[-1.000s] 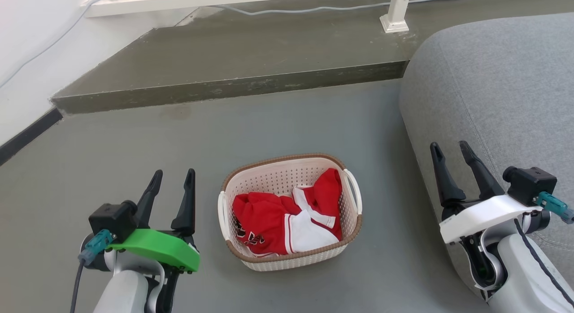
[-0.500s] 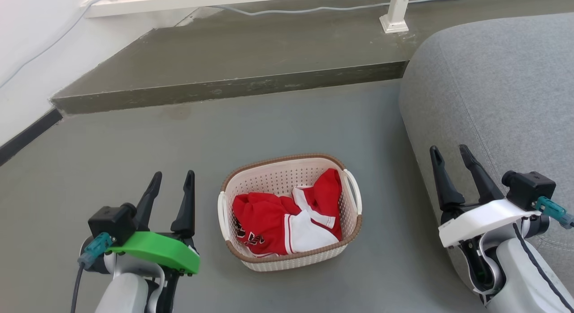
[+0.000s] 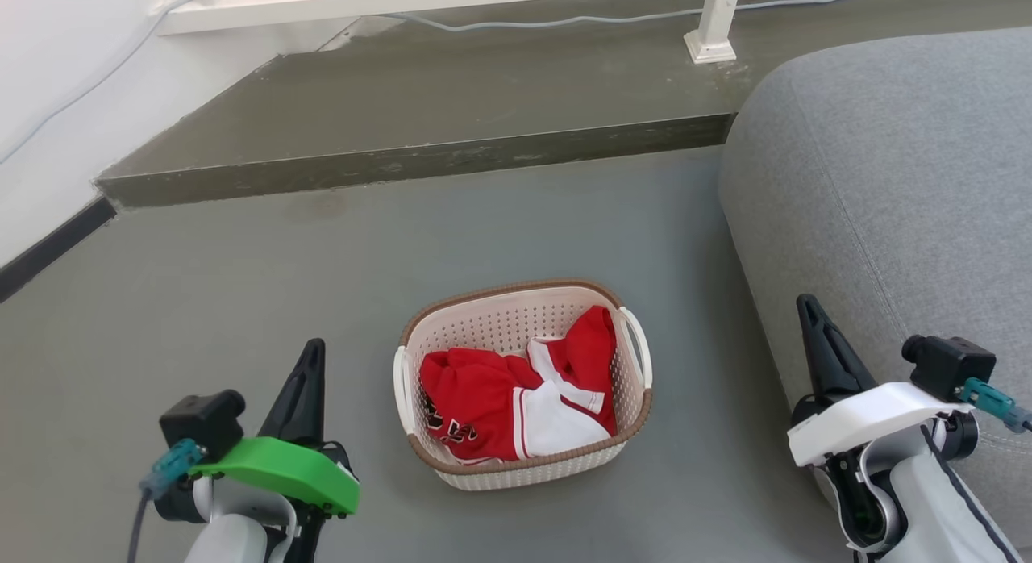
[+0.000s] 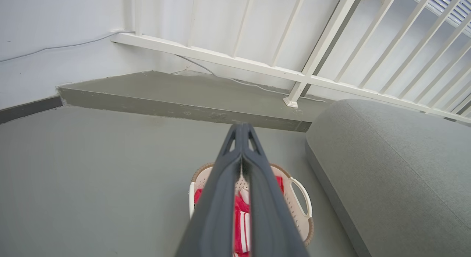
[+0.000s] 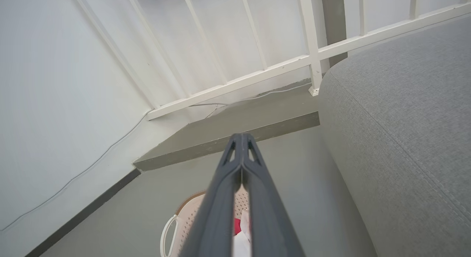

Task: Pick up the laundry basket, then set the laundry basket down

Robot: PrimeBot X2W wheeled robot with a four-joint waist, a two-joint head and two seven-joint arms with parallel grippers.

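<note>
You are holding the left gripper (image 3: 313,353) over the grey floor (image 3: 242,289) with its two fingers pressed together and nothing between them. The right gripper (image 3: 809,314) is hanging the same way, fully closed and gripping nothing. The laundry basket (image 3: 528,471) is sitting on the floor between the two, near the right side of the left gripper and farther off to the left of the right one, touching neither. Red and white clothes (image 3: 484,394) are lying crumpled inside it. A grey sofa (image 3: 887,184) is bulging just beside the right gripper, on its outer side. Ahead of both sets of fingertips the floor is rising in a low step (image 3: 419,160) to a darker platform, where a white railing (image 3: 713,18) is standing and a pale cable (image 3: 564,20) is trailing along its foot. Far out past the left gripper a white wall (image 3: 48,103) is running down to a dark skirting strip (image 3: 52,244).
</note>
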